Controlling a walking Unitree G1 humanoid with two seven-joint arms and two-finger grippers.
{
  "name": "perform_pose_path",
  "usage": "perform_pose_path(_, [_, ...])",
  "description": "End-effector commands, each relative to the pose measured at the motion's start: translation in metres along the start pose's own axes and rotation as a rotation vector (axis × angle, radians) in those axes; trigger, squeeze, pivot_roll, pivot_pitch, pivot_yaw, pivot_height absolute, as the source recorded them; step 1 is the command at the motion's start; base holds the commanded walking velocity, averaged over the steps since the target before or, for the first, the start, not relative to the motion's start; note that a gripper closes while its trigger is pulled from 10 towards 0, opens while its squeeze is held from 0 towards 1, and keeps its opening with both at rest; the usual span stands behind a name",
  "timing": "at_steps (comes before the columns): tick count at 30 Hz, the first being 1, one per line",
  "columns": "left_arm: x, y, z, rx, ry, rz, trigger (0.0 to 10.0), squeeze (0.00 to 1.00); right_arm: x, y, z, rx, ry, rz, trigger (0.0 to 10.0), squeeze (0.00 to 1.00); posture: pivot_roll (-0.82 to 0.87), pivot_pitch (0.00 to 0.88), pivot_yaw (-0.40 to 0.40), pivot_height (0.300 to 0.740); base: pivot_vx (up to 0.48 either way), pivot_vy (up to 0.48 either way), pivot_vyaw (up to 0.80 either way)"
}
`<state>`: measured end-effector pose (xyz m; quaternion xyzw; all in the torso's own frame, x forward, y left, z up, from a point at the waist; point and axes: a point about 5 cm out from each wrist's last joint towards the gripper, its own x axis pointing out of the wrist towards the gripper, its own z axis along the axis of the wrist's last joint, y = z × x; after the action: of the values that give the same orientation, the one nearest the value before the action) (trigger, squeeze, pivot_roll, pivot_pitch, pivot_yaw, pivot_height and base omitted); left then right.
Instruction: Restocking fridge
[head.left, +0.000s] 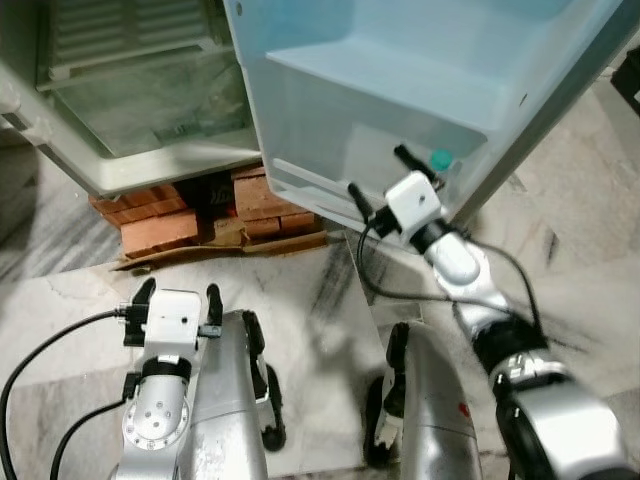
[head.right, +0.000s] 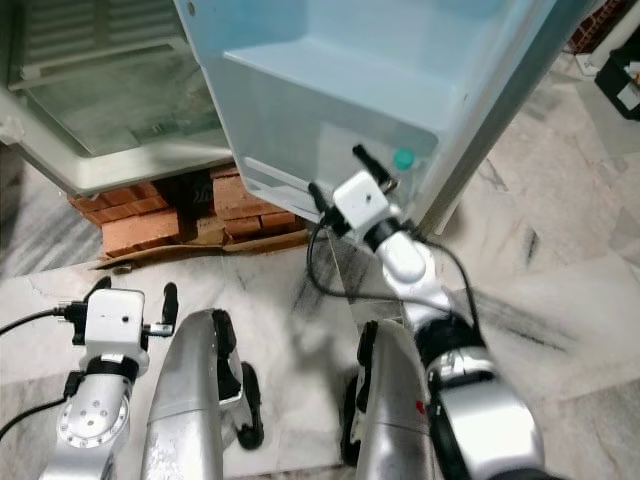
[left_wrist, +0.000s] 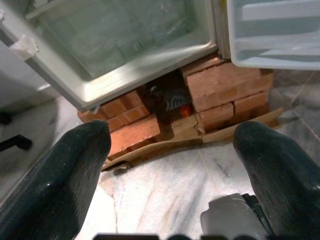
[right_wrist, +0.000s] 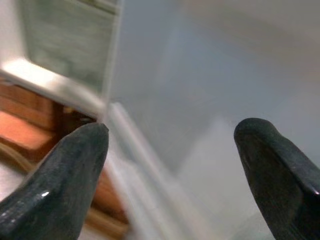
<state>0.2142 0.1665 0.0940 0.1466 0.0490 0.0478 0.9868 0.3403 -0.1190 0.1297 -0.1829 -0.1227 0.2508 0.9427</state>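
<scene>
The fridge stands open, its empty inside with a glass shelf (head.left: 150, 100) at the upper left. Its pale blue door (head.left: 400, 70) swings out in the middle, door bins facing me. My right gripper (head.left: 378, 172) is raised to the lowest door bin (head.left: 320, 190), open with nothing between its fingers; the right wrist view looks into the bin wall (right_wrist: 190, 100). A small teal round cap (head.left: 441, 158) sits beside that gripper at the door's lower edge. My left gripper (head.left: 180, 292) hangs low over the floor, open and empty, pointing at the fridge base (left_wrist: 150, 75).
The fridge rests on red bricks (head.left: 160, 225) with a strip of cardboard (head.left: 220, 250) before them. Grey-veined marble floor (head.left: 320, 300) spreads around. A black object (head.right: 620, 75) lies at the far right. Cables trail from both wrists.
</scene>
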Motion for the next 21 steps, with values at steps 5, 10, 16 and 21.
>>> perform_pose_path(5, [0.000, -0.014, -0.008, 0.003, 0.009, -0.033, 10.0, 0.00, -0.032, 0.031, 0.003, 0.127, -0.011, 0.055, 10.0, 1.00, 0.05, 0.094, 0.021, 0.570, 0.000, 0.000, 0.00])
perform_pose_path(10, [0.014, -0.015, -0.002, -0.035, -0.012, 0.032, 10.0, 0.00, -0.051, 0.026, -0.010, 0.071, 0.042, -0.111, 10.0, 0.00, 0.05, 0.044, 0.009, 0.570, 0.000, 0.000, 0.00])
perform_pose_path(16, [0.019, -0.012, -0.004, -0.066, -0.050, 0.066, 10.0, 0.00, -0.057, 0.004, -0.015, 0.232, 0.103, -0.287, 10.0, 0.00, 0.01, 0.018, 0.012, 0.575, 0.000, 0.000, 0.00])
perform_pose_path(21, [0.023, -0.001, 0.000, -0.163, -0.084, 0.133, 10.0, 0.00, -0.050, -0.003, -0.014, 0.294, 0.113, -0.349, 10.0, 0.00, 0.00, 0.009, 0.009, 0.610, 0.000, 0.000, 0.00])
